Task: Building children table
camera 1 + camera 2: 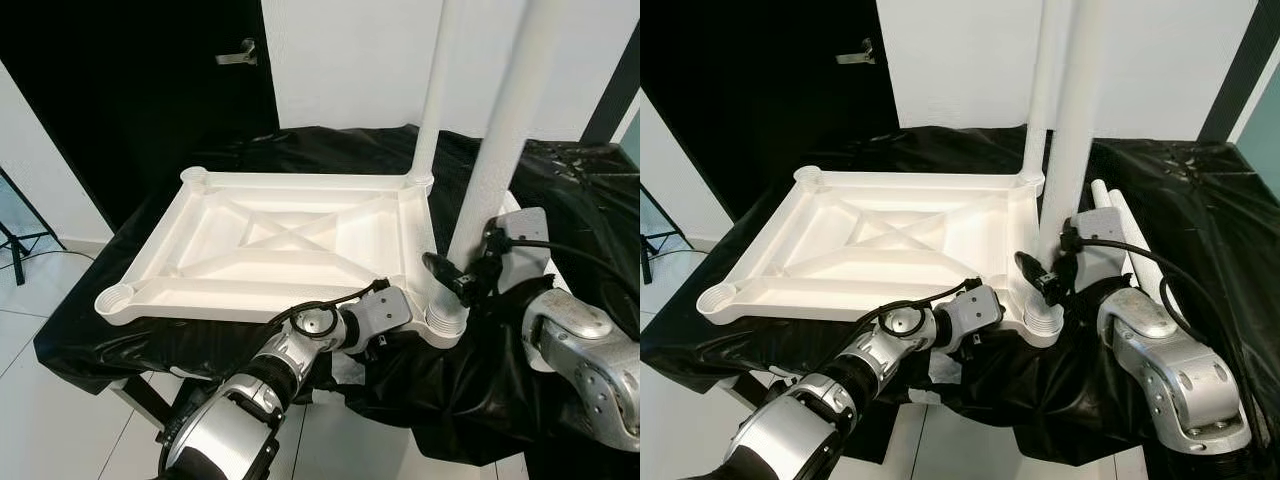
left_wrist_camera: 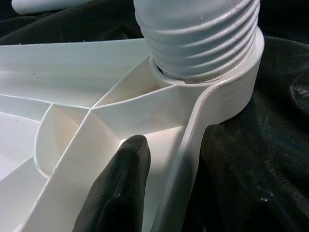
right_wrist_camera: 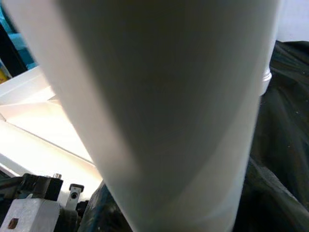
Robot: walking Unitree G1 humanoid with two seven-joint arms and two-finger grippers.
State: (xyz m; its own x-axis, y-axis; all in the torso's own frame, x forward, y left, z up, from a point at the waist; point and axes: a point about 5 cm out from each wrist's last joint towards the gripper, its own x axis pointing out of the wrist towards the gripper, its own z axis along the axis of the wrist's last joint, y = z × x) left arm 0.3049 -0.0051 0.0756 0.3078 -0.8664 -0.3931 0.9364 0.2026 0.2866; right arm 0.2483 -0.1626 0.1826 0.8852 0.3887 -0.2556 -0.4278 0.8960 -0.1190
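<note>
- While the white tabletop (image 1: 290, 240) lies upside down, the left gripper (image 2: 164, 188) clamps its rim.
- Right gripper (image 1: 455, 280) grasps the upright near leg (image 1: 500, 140) in its corner socket (image 1: 445, 322).

Cut-off legs, hidden fingertips, a blurred close-up

Both upright white legs, the near leg (image 1: 495, 150) and the far leg (image 1: 433, 90), run out past the top edge of the head views, so their upper ends cannot be seen. The left claw (image 1: 400, 312) straddles the tabletop (image 1: 290, 240) rim there, hiding its fingertips; the wrist view cuts one finger (image 2: 118, 193) off at the bottom. In the right wrist view the leg is so close it blurs. Black cloth (image 1: 560, 190) hides the counter beneath.
</note>
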